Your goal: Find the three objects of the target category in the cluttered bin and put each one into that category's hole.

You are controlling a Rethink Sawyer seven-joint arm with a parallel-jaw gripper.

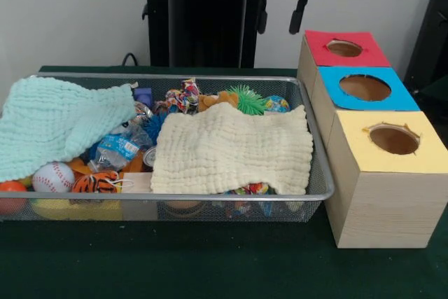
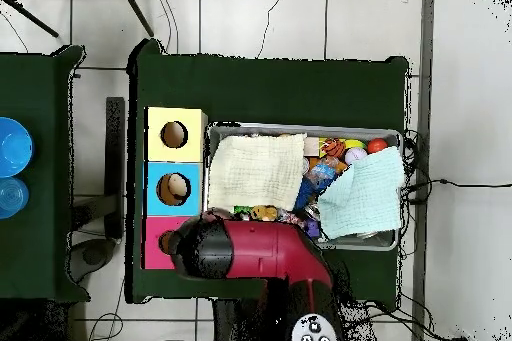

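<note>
Front view, left to right. The wide, shallow bin of silver wire mesh (image 1: 318,138) lay with its long axis across the table; a pale mint knitted cloth (image 1: 59,120) covered its left end and a cream waffle-weave cloth (image 1: 234,148) covered the right-hand middle, with a white baseball (image 1: 52,176), a tiger-striped ball (image 1: 96,183) and a spiky green toy (image 1: 248,99) showing between and behind them. Which items belonged to the target category could not be told. The red and black gripper (image 1: 280,15) hung at the top edge, above and behind the bin's far right corner; its two dark fingers stood apart and held nothing. To the right stood three pale wooden boxes in a row running toward the camera, and the round hole in the red card face (image 1: 344,48) was the farthest of them, just right of the gripper. The search therefore lay down and to the left of the jaws, the drop-off close beside them.
</note>
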